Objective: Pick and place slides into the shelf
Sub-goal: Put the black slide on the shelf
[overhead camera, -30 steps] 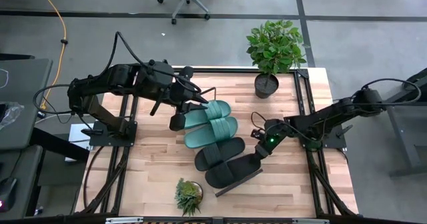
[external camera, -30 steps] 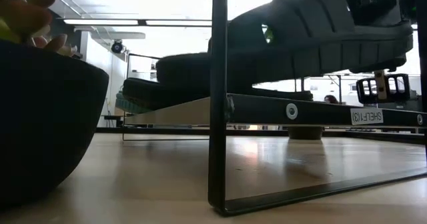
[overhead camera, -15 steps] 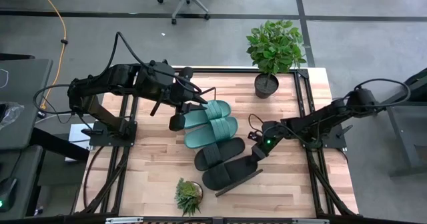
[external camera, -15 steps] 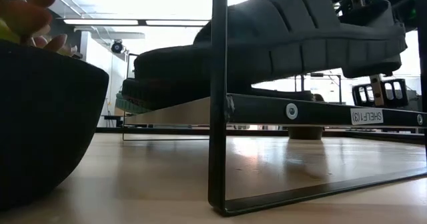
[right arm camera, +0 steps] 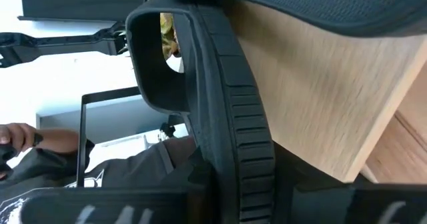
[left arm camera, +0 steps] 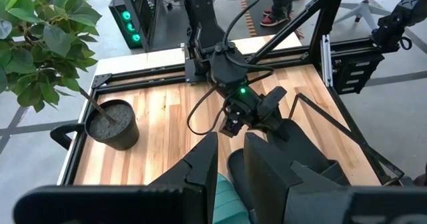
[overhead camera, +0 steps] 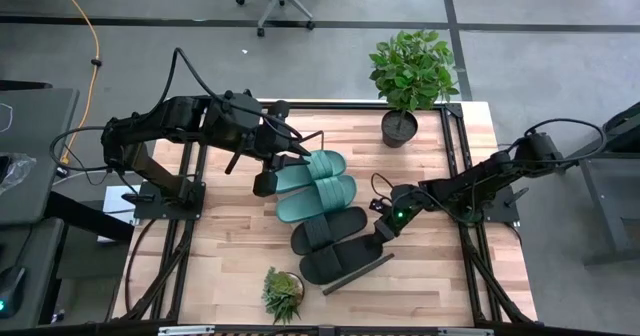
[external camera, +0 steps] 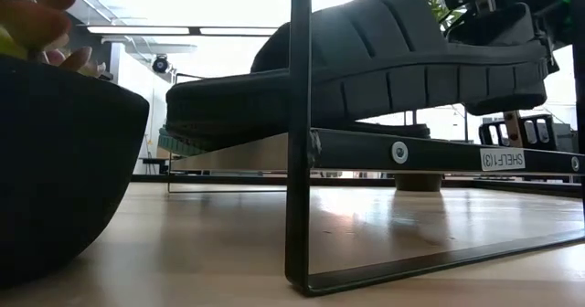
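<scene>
1. At the shelf's (overhead camera: 352,275) near end, the near black slide (overhead camera: 340,259) is lying lengthwise across the slanted board, its heel end still held up clear of the wood in the low view
2. The right end effector (overhead camera: 383,234) is grasping that slide by its heel, at the shelf's right-hand side; its wrist view is showing the ribbed sole edge running between the two fingers
3. Judging by this, the placing of the fourth slide is in hand, and the task seems nearly finished
4. The next move is calling for a gentle release, then a lift straight away from the shelf, so the heel is not dragged off the slope
5. Farther along the shelf, the second black slide (overhead camera: 328,228) is lying just beside the first, and the teal slides (overhead camera: 315,198) are sitting beyond it
6. At the shelf's far end, the left end effector (overhead camera: 268,181) is hovering beside the teal pair; it is slightly open, not clenched
</scene>
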Robot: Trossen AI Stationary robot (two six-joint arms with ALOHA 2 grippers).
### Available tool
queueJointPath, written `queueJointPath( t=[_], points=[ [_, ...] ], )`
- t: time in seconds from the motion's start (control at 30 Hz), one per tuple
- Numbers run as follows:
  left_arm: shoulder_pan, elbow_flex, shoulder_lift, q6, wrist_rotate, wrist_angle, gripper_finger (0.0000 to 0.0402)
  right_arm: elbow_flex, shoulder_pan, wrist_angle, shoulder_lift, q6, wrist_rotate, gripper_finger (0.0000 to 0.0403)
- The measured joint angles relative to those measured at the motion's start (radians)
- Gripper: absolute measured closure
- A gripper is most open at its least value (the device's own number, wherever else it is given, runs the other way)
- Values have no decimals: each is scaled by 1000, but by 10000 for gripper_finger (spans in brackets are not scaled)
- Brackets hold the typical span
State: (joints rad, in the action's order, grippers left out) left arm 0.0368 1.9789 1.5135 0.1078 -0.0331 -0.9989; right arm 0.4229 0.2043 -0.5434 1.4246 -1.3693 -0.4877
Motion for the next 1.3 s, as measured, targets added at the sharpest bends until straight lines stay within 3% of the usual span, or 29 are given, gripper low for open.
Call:
queueJointPath(
  t=[0.2, 0.57, 0.87, 1.3],
  points=[
    [0, 0, 0, 0, 0, 0, 339, 0, 0, 2, 0, -2, -2, 322],
    [0, 0, 0, 0, 0, 0, 339, 0, -1, 29, 0, -11, -44, 313],
    [0, 0, 0, 16, 0, 0, 339, 0, -1, 29, -1, -18, -44, 262],
    [0, 0, 0, 19, 0, 0, 339, 0, -1, 76, -1, -17, 4, 235]
  ],
)
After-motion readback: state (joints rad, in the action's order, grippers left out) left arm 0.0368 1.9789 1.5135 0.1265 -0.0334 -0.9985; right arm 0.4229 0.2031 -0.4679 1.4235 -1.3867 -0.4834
